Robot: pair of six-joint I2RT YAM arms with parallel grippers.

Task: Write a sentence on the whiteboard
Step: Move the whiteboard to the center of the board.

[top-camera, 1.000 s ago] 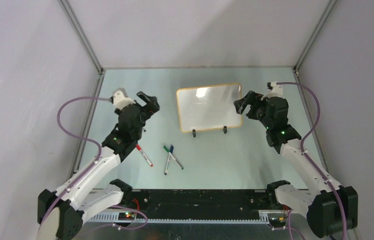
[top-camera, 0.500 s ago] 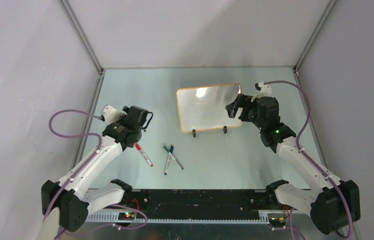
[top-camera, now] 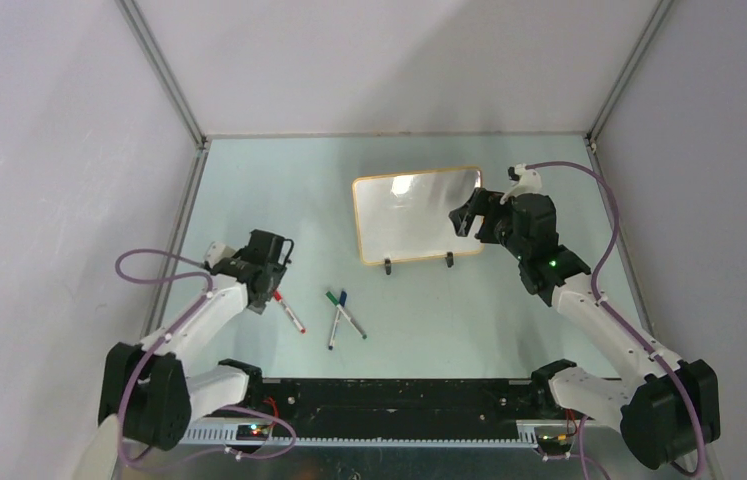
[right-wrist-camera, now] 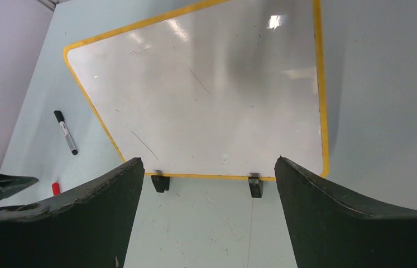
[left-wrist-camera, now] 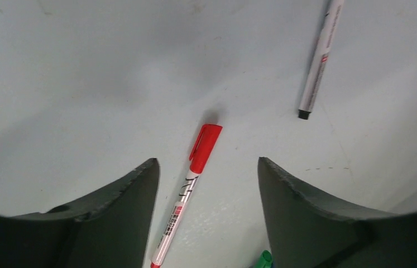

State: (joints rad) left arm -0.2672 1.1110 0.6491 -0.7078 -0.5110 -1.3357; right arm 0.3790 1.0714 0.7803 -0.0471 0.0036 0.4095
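Note:
The whiteboard [top-camera: 416, 215] stands propped on two black clip feet at mid-table, its yellow-framed face [right-wrist-camera: 206, 95] glossy and blank apart from faint smudges. No sentence shows on it. My right gripper [top-camera: 469, 215] hovers by the board's right edge, open and empty [right-wrist-camera: 207, 161], with the clip feet [right-wrist-camera: 255, 187] seen between its fingers. My left gripper [top-camera: 269, 292] hangs low over a red-capped marker [top-camera: 287, 310]. It is open [left-wrist-camera: 207, 161], and the red marker [left-wrist-camera: 186, 190] lies flat on the table between the fingers, nearer the left one and untouched.
A green marker [top-camera: 334, 318] and a blue marker [top-camera: 351, 315] lie crossed just right of the red one; the green cap [left-wrist-camera: 263, 259] shows by my left gripper's right finger. A black-tipped marker [left-wrist-camera: 317, 61] lies farther out, also visible as the black marker [right-wrist-camera: 65, 132].
My left arm swung down and toward the near side, coming low over the red marker with its jaws narrowing somewhat. My right gripper shifted slightly left toward the board, then held still.

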